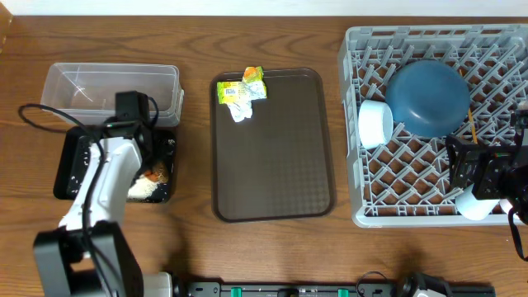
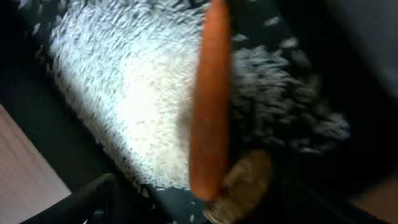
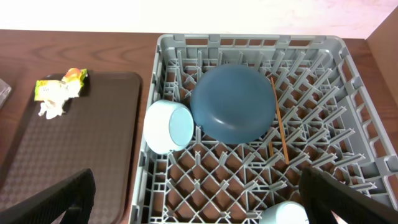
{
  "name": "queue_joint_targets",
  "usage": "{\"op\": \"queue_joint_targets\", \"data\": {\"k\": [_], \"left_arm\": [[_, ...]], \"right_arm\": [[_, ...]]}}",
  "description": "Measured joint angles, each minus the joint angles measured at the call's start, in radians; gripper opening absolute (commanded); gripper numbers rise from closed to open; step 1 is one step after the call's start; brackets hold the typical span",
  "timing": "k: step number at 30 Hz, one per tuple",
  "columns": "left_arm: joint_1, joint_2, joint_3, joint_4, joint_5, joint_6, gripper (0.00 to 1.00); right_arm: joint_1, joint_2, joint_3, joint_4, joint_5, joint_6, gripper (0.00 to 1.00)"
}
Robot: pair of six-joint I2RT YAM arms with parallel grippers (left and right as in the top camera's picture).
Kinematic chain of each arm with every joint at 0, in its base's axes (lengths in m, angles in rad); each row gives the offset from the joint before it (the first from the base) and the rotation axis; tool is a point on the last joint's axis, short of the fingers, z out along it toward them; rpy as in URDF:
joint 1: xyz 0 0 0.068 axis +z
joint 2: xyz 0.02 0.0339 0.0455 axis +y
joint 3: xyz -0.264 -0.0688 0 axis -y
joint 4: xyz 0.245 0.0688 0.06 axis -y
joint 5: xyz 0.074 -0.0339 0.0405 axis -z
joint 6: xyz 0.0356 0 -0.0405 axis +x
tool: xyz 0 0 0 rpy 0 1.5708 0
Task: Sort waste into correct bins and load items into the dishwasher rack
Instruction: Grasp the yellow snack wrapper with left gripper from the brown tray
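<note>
Seen from above, a wooden table point(image 1: 190, 223) held a grey dishwasher rack point(image 1: 429, 37) at 3 o'clock, a brown serving tray point(image 1: 272, 165) at centre, and a clear tub point(image 1: 82, 87) at 10 o'clock, just beside a black tray point(image 1: 64, 165) at 9 o'clock. The left gripper point(image 2: 205, 202) hung over the black tray, jaws wide and empty. Below it, the orange carrot point(image 2: 210, 99) showed blurred against loose white rice point(image 2: 124, 81), with the brown lump point(image 2: 242, 186) at its 6 o'clock tip. The yellow-green wrapper point(image 1: 241, 92) sat at the serving tray's 11 o'clock corner. In the rack, the dark blue bowl point(image 1: 427, 97) lay upside down, the light blue cup point(image 1: 374, 124) on its side at the bowl's 9 o'clock, a chopstick point(image 3: 278, 118) at its 3 o'clock. The right gripper point(image 3: 202, 199) hovered over the rack's 4 o'clock corner, jaws spread wide, holding nothing.
</note>
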Motion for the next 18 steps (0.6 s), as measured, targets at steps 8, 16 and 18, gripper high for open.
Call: {"op": "queue_joint_targets", "data": {"k": [8,16,18], "left_arm": [[-0.111,-0.094,0.111,0.273,0.262,0.362,0.81],[-0.301,0.1,0.116,0.552,0.289,0.596,0.81],[-0.322,0.182,0.115,0.616,0.283,0.62,0.81]], "right_arm": [[0.0,0.0,0.0,0.0,0.0,0.0,0.99],[0.0,0.0,0.0,0.0,0.0,0.0,0.99],[0.0,0.0,0.0,0.0,0.0,0.0,0.99]]}}
